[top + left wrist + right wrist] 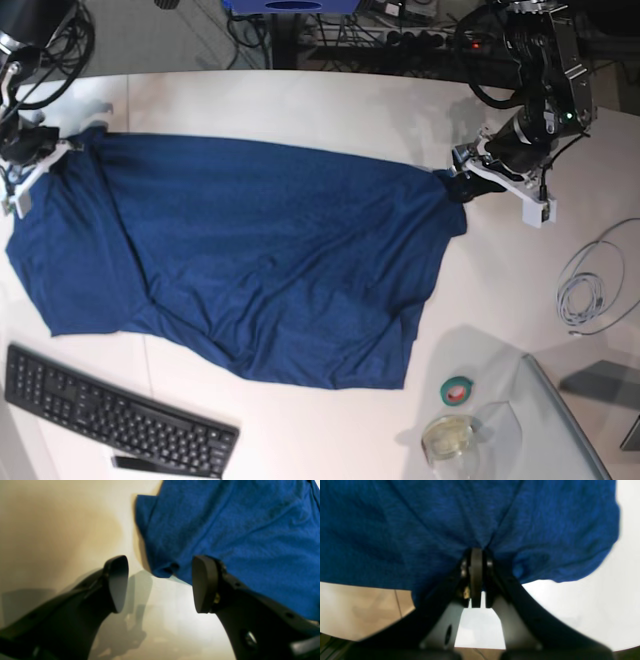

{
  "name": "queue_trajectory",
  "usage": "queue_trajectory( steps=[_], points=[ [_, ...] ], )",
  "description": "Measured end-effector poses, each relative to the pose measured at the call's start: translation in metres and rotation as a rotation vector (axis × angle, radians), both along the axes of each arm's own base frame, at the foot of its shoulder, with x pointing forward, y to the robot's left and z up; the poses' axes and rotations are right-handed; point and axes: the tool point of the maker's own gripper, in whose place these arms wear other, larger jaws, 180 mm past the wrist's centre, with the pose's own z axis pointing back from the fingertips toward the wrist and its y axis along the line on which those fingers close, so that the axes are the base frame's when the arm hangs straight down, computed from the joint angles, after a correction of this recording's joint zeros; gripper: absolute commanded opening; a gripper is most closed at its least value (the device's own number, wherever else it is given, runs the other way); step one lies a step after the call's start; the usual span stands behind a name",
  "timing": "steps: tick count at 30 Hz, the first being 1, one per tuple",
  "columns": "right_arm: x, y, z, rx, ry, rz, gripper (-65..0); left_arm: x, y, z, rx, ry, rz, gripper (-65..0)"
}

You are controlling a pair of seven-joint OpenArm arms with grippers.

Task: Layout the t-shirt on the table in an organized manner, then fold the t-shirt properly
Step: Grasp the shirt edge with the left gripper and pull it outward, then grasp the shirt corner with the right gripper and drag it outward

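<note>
The right gripper (476,555) had its jaws pressed together, pinching a bunched fold of the t-shirt (260,260) at its far corner. The left gripper (160,583) had its jaws spread and empty, just beside the opposite corner. The t-shirt lay spread across the white surface (330,110), creased toward the near hem. A black keyboard (110,410) sat near the front edge
</note>
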Motion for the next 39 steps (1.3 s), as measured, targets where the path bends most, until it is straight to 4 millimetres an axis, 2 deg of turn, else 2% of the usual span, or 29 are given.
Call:
queue_trajectory(
  steps=[4, 8, 11, 13, 20, 26, 34, 36, 39],
  points=[
    [0.007, -0.007, 0.028, -0.067, -0.052, 0.028, -64.8, -0.001, 0.009, 0.001, 0.013, 0.000, 0.019, -26.7],
    [0.006, -0.013, 0.051, -0.143, -0.021, 0.056, -64.8, -0.001, 0.006, 0.001, 0.006, -0.001, 0.016, -26.7],
    [0.021, -0.012, 0.078, -0.201, -0.075, 0.091, -64.8, -0.001, 0.004, 0.000, 0.001, 0.001, 0.011, -26.7],
    [0.036, -0.002, 0.093, -0.219, -0.121, 0.128, -64.8, -0.001, 0.004, 0.000, 0.001, 0.000, 0.012, -26.7],
    [0.070, 0.011, 0.137, -0.281, -0.248, 0.189, -64.8, 0.001, 0.007, 0.001, 0.006, -0.003, 0.018, -26.7],
    [0.089, 0.010, 0.165, -0.323, -0.310, 0.183, -64.8, 0.001, 0.008, 0.001, 0.010, -0.002, 0.017, -26.7],
    [0.128, 0.008, 0.228, -0.413, -0.468, 0.207, -64.8, 0.002, 0.009, 0.002, 0.011, -0.004, 0.018, -26.7],
    [0.140, 0.016, 0.238, -0.447, -0.484, 0.265, -64.8, 0.005, 0.009, 0.003, 0.011, -0.011, 0.018, -26.7],
    [0.161, 0.045, 0.252, -0.442, -0.538, 0.359, -64.8, 0.007, 0.008, 0.004, 0.009, -0.015, 0.017, -26.7]
  ],
)
